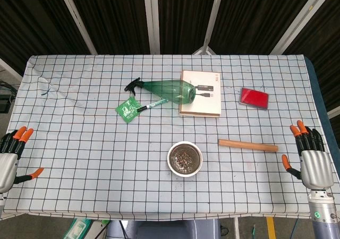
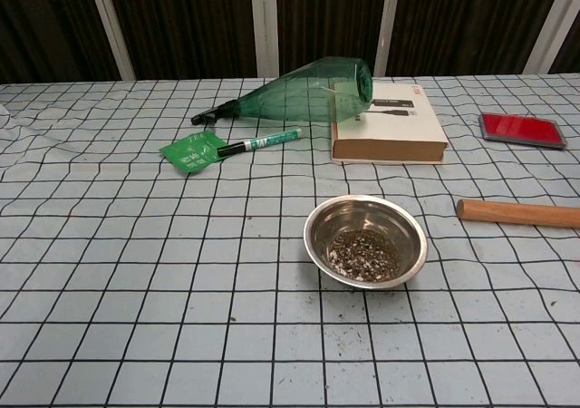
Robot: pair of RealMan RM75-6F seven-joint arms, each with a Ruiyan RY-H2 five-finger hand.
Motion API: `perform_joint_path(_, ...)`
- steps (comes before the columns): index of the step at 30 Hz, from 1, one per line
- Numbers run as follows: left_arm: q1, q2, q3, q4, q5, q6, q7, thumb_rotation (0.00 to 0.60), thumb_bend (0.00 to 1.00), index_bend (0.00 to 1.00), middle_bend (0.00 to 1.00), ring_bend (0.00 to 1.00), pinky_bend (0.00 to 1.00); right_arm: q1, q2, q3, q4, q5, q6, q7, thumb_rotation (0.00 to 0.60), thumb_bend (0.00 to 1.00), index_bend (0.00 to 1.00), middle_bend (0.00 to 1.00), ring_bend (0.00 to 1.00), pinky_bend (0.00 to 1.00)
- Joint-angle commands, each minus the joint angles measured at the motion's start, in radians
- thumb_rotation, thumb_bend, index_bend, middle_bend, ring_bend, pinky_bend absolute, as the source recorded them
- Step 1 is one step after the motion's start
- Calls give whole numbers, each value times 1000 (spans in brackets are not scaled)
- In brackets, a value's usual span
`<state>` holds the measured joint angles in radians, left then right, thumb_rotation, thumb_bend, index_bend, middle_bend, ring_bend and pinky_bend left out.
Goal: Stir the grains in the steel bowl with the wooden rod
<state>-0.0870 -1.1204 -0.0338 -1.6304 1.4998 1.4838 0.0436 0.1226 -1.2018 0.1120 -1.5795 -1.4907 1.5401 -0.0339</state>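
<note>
The steel bowl (image 1: 185, 159) (image 2: 365, 241) stands near the table's front middle, with dark and pale grains (image 2: 362, 252) in its bottom. To its right the wooden rod (image 1: 248, 144) (image 2: 518, 212) lies flat on the cloth, clear of the bowl. My left hand (image 1: 10, 156) hovers at the table's left edge, fingers spread and holding nothing. Over at the right edge my right hand (image 1: 309, 159) is also spread and holds nothing, a short way right of the rod's end. The chest view shows neither hand.
A green spray bottle (image 1: 166, 90) lies on its side against a flat box (image 1: 201, 93) at the back middle. A green packet (image 1: 126, 109) and a marker pen (image 1: 151, 105) lie left of it. A red case (image 1: 254, 97) sits back right.
</note>
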Motion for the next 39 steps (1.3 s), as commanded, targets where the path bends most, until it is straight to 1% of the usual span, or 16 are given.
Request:
perform_joint_path(1, -1, 0, 0, 2, 0, -1, -1, 600, 56, 0, 0, 0, 0, -1, 0, -2, -2, 0, -3, -3, 600, 427, 0, 0, 0, 0)
perform_joint_path(8, 0, -3, -3, 7, 6, 8, -5, 600, 56, 0, 0, 0, 0, 11, 4, 5, -33, 19, -37, -4, 600, 426, 0, 2, 0, 0)
perform_joint_path(9, 0, -3, -2, 7, 7, 9, -7, 600, 56, 0, 0, 0, 0, 15, 3, 8, -37, 21, -42, -7, 600, 426, 0, 9, 0, 0)
perform_joint_path(10, 1, -4, -2, 9, 8, 10, -8, 600, 56, 0, 0, 0, 0, 23, 0, 11, -43, 21, -49, -15, 600, 426, 6, 36, 3, 0)
perform_joint_path(13, 1, -3, -1, 13, 7, 7, -15, 600, 56, 0, 0, 0, 0, 47, -14, 14, -52, 26, -85, -49, 600, 424, 65, 139, 51, 0)
perform_joint_path(17, -2, 0, 1, 19, 6, 0, -26, 600, 56, 0, 0, 0, 0, 89, -41, 22, -54, 66, -164, -108, 600, 426, 165, 222, 136, 0)
perform_joint_path(20, -5, 3, 2, 15, 9, -7, -29, 600, 56, 0, 0, 0, 0, 126, -70, 31, -42, 98, -224, -149, 600, 425, 230, 260, 161, 0)
perform_joint_path(22, -7, 4, 6, 13, 13, -12, -26, 600, 56, 0, 0, 0, 0, 151, -95, 32, -23, 115, -263, -184, 600, 425, 255, 265, 165, 0)
perform_joint_path(26, -8, 7, 6, 8, 9, -16, -29, 600, 57, 0, 0, 0, 0, 190, -146, 23, 13, 135, -323, -245, 600, 425, 260, 265, 165, 0)
perform_joint_path(32, -12, 14, 5, 1, 1, -29, -37, 600, 56, 0, 0, 0, 0, 229, -218, 21, 71, 162, -369, -305, 600, 423, 260, 265, 165, 0)
perform_joint_path(36, -14, 17, 6, -1, 3, -32, -40, 600, 56, 0, 0, 0, 0, 252, -264, 27, 111, 178, -384, -335, 600, 336, 260, 287, 166, 0)
perform_joint_path(39, -15, 19, 5, -3, -1, -34, -45, 600, 57, 0, 0, 0, 0, 268, -296, 31, 140, 191, -397, -356, 600, 329, 261, 295, 166, 0)
